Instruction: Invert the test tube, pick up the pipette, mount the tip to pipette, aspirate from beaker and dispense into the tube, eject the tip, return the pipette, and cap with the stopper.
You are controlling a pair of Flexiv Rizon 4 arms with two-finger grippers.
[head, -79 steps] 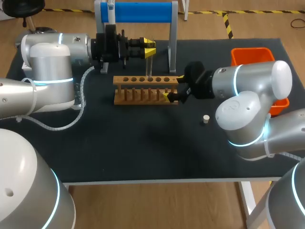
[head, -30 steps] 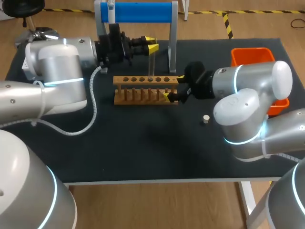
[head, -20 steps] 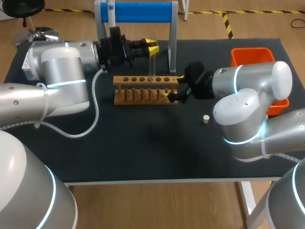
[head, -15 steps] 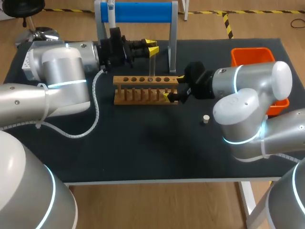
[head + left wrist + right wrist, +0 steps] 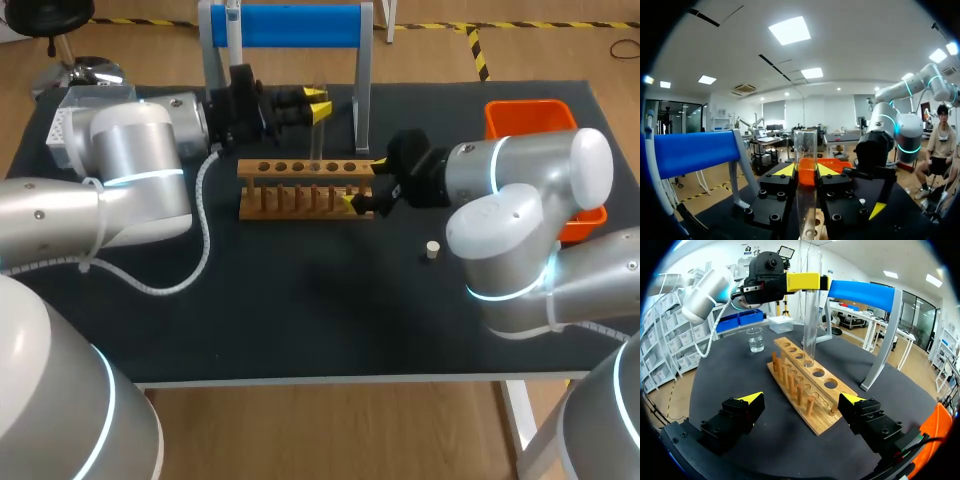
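1. Above the wooden rack (image 5: pixel 300 187), the left fingers (image 5: pixel 316 103) are clenching an upright glass test tube (image 5: pixel 317 135) near its top, with one yellow tip pressing on each side. In the left wrist view the tube's open rim is showing above the tips.
2. The test tube's lower end is sitting at one of the rack's middle holes. Whether it is inside the hole or just over it cannot be told.
3. The right fingers (image 5: pixel 364 183) are standing wide apart and gripping nothing. They are straddling the rack's right end, one tip toward the far side and one toward the near side, and no contact with the wood is showing.
4. A beaker (image 5: pixel 755 339) holding clear liquid is standing on the counter (image 5: pixel 300 310) past the rack's other end, apart from the rack and below the left arm.
5. A small pale stopper (image 5: pixel 432 249) is lying on the counter near the right arm, well apart from the rack.
6. A blue-barred stand (image 5: pixel 290 25) is standing behind the rack toward the counter's far edge, one of its grey posts just beside the left fingers. An orange bin (image 5: pixel 525 118) is sitting at the far right corner, partly hidden by the right arm.
7. Dark counter surface is running from the rack to the near edge.
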